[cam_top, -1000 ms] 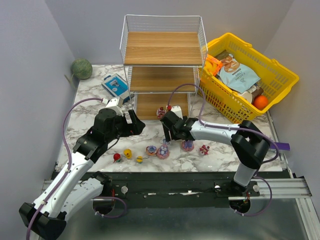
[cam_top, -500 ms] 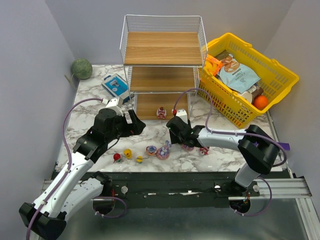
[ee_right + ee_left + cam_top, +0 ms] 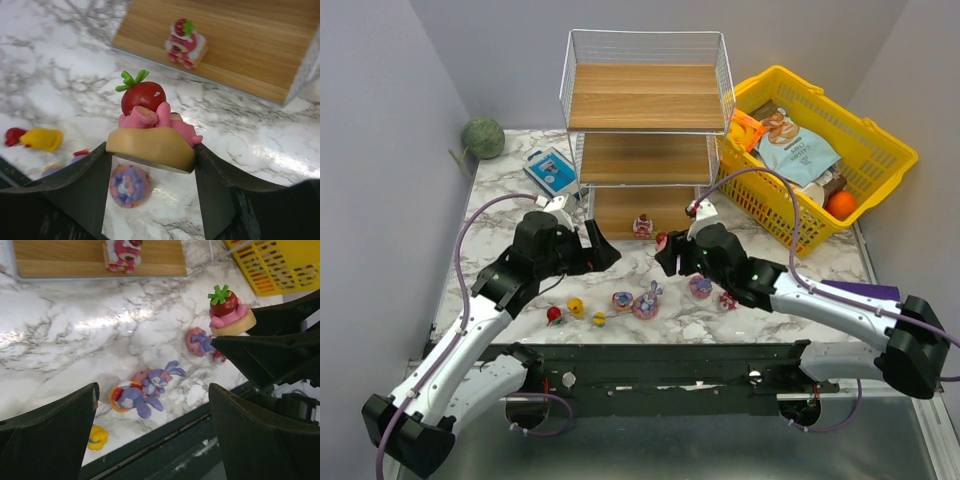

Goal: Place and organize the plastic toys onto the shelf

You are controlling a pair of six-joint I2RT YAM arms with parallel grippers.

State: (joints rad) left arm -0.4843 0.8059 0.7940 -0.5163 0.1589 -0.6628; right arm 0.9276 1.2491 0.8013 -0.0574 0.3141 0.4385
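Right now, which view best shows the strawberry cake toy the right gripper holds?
Right wrist: the strawberry cake toy sits large between its fingers. Left wrist shows it smaller; top external, a red speck.

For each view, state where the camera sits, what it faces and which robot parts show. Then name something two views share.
Top external: above and behind the bases, looking down on table, shelf and yellow basket; both arms show.
Left wrist: on the left gripper, looking down at toys on the marble; its open fingers frame the view.
Right wrist: on the right gripper, facing the shelf's bottom board; its fingers clamp a strawberry cake toy.
Shared: both wrist views show that cake toy.
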